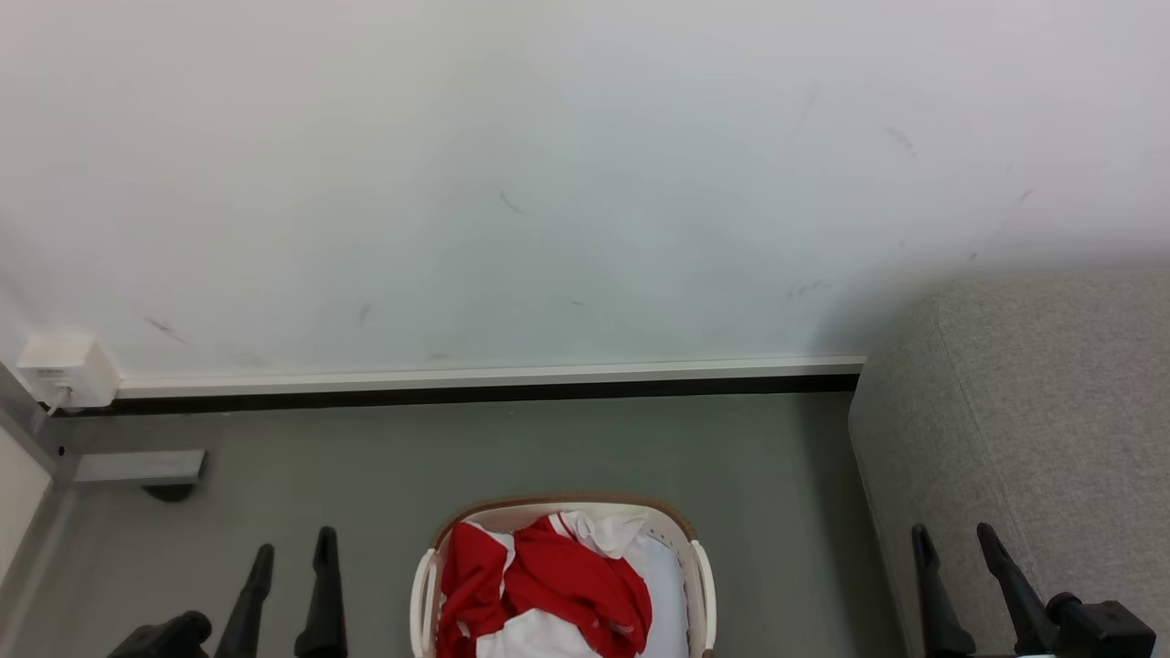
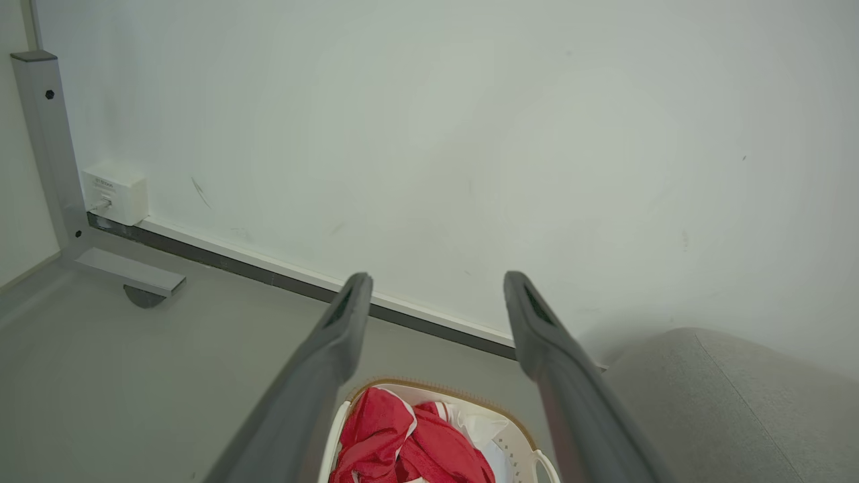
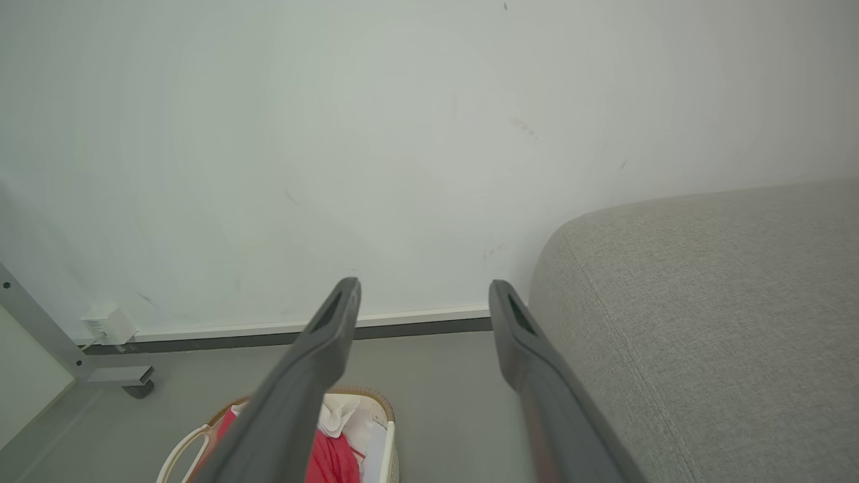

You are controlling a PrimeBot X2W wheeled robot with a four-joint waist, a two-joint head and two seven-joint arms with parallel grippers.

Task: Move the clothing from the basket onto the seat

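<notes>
The left hand (image 1: pixel 295 541) and right hand (image 1: pixel 954 530) are held open, empty. The red clothing (image 1: pixel 548 585) (judged soft, light, floppy) would best be pinched at a raised fold in the basket (image 1: pixel 701 585).

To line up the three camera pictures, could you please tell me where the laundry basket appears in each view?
Head view: the basket sits at bottom centre, cut off by the lower edge.
Left wrist view: the basket is at the bottom edge, near the centre.
Right wrist view: the basket is at bottom left.
Shared landmark: the white wall box above the skirting, left of the basket.
</notes>
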